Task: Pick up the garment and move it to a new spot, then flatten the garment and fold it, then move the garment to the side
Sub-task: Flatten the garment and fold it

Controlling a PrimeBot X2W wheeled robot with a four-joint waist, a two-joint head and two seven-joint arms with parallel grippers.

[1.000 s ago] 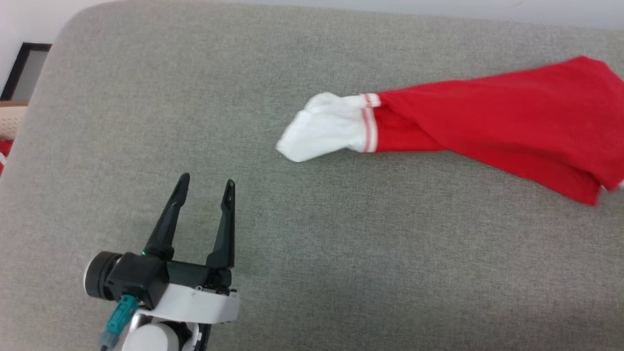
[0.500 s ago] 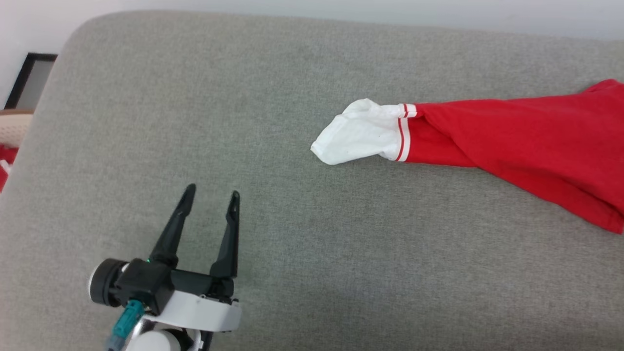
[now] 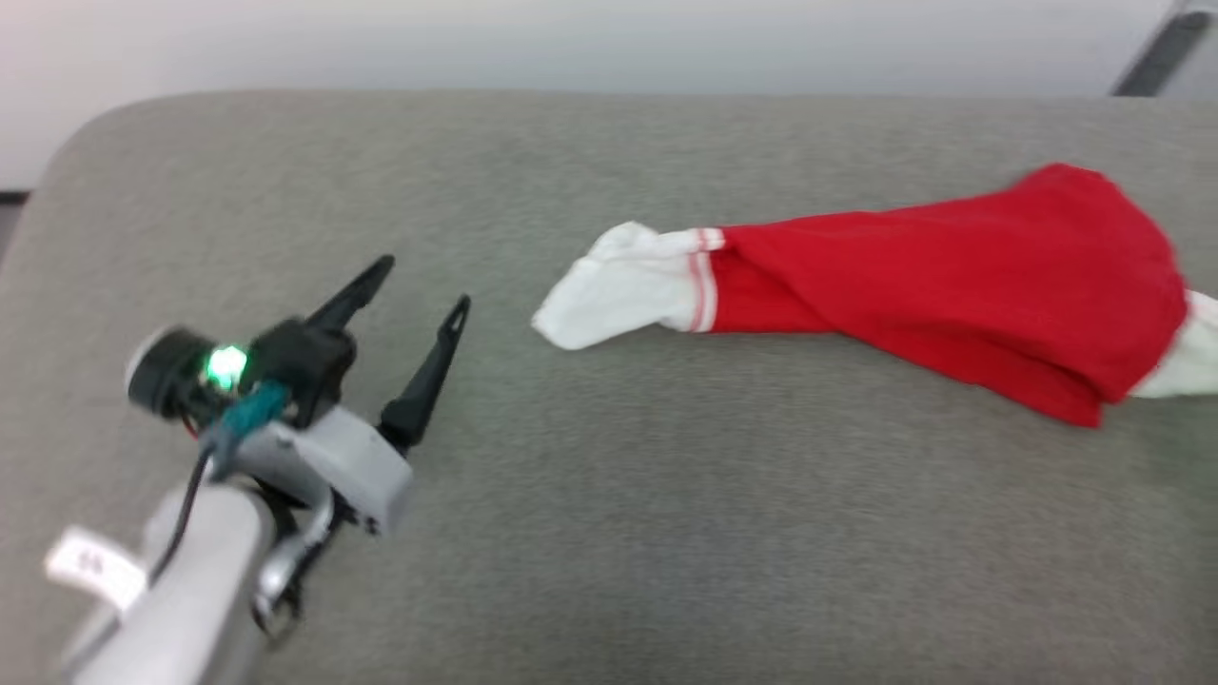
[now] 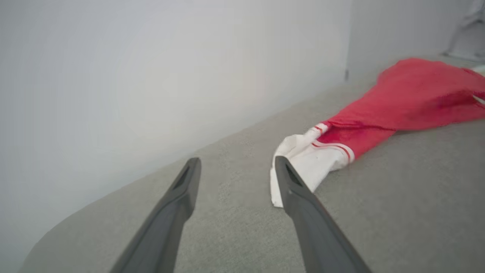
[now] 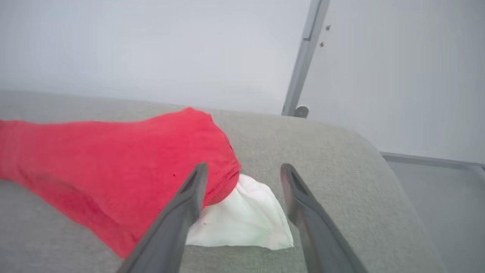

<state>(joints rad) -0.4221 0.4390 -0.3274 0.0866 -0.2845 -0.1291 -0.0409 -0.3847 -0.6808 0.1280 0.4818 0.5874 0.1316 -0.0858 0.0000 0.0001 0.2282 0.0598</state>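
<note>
The garment (image 3: 933,276) lies bunched into a long strip on the grey cushion (image 3: 609,495), red in the middle with a white sleeve (image 3: 614,297) at its left end and another white sleeve (image 3: 1180,357) at the right edge. My left gripper (image 3: 419,285) hovers open to the left of the left sleeve, a short gap away. In the left wrist view the sleeve (image 4: 310,163) lies just right of my open fingers (image 4: 235,163). In the right wrist view my right gripper (image 5: 242,168) is open above the other white sleeve (image 5: 246,216) and the red cloth (image 5: 113,167).
The cushion's rounded back edge meets a pale wall (image 3: 571,43). A grey metal post (image 5: 303,57) stands behind the cushion's right corner, with floor (image 5: 447,197) beyond its right edge. Bare cushion spreads in front of the garment.
The head camera has shifted, so the whole picture moved. My left gripper has risen and tilted toward the white sleeve. The garment's right end, with its second sleeve, has come into view.
</note>
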